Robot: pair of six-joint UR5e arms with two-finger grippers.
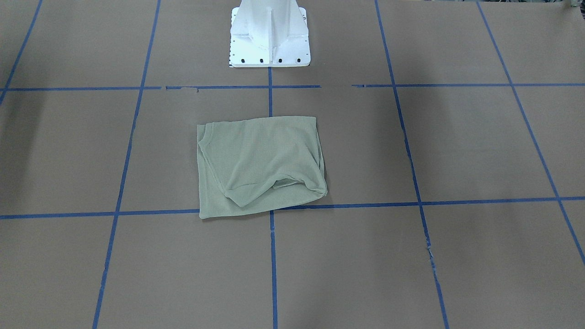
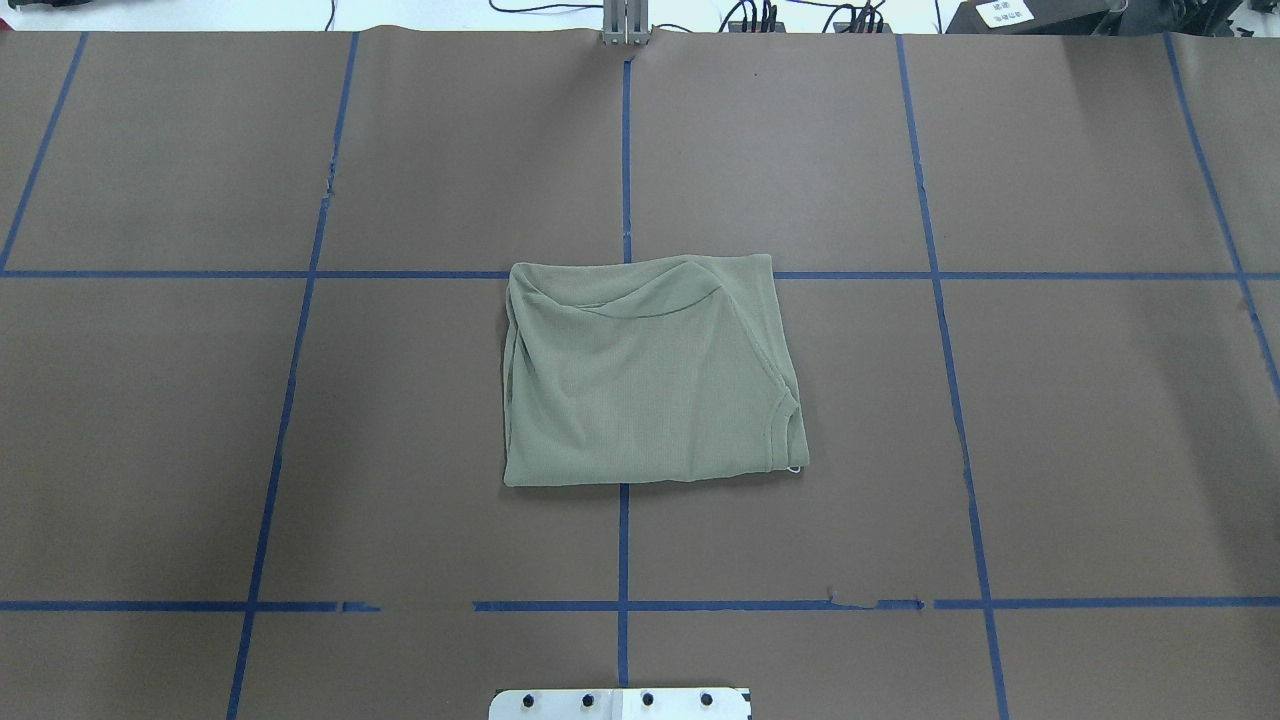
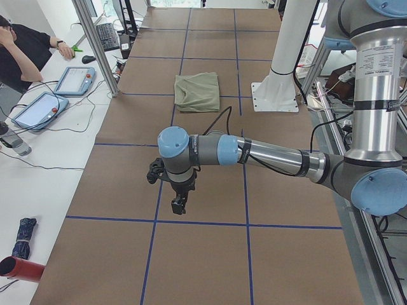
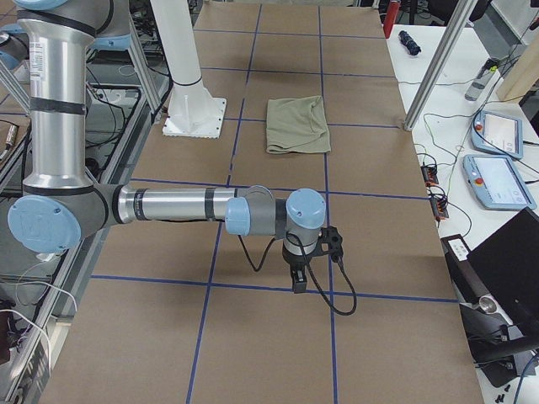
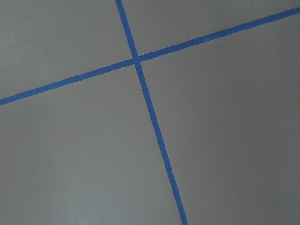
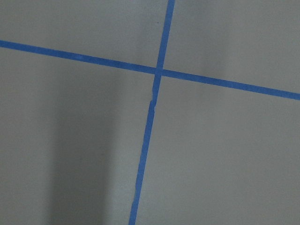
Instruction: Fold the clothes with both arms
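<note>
Left gripper (image 3: 179, 204) hangs over bare table (image 3: 210, 254), well apart from the shirt (image 2: 640, 380). The right gripper (image 4: 298, 282) does likewise at the other end. For either, I cannot tell whether the jaws are parted or closed (side views only; wrist cameras show just tape lines (image 5: 153, 117)). Shirt lies mid-table in front of the pedestal (image 1: 269, 41), already a compact rectangle, with nothing holding it. Task looks done or nearly so. If another fold is wanted, both arms should pinch the two corners of one edge together, lift low and lay it over evenly, flattening the bunched roll (image 2: 650, 290) at the far edge. Logo not visible; a white speck (image 2: 795, 467) by the collar is possibly the tag.
</note>
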